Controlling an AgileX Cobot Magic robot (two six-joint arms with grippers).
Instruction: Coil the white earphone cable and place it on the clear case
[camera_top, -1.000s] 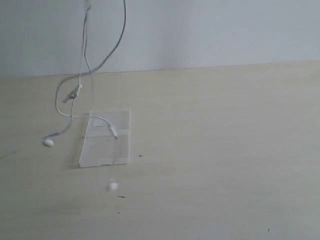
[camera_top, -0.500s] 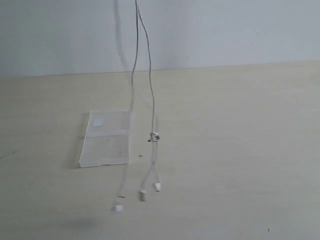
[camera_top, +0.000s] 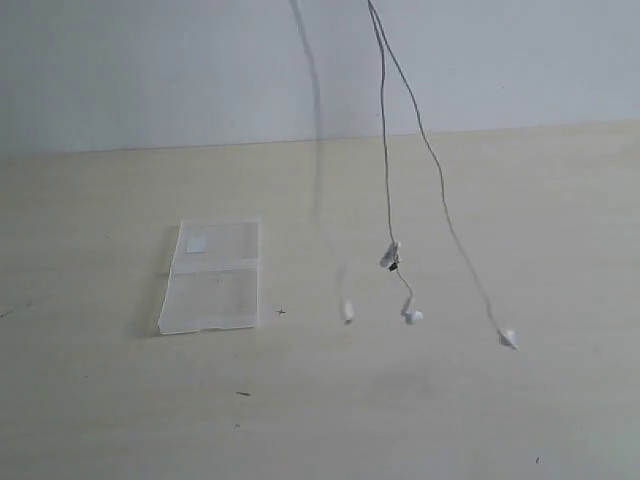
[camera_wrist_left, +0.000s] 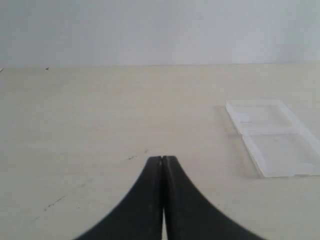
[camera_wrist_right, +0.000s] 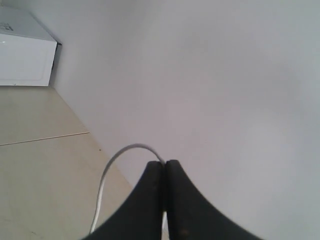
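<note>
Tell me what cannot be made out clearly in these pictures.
- Exterior view: the cable runs off the top edge, and no gripper shows there.
- Exterior view: part of it is motion-blurred, with one tip too smeared to tell plug from earbud.
- Right wrist view: the right gripper hides the pinched part.
- Left wrist view: only the left gripper and the case show; the cable is out of frame.

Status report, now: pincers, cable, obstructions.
Left pincer shut, empty. Right pincer shut on cable. Cable dangling uncoiled beside case, not on it. No obstruction seen.
</note>
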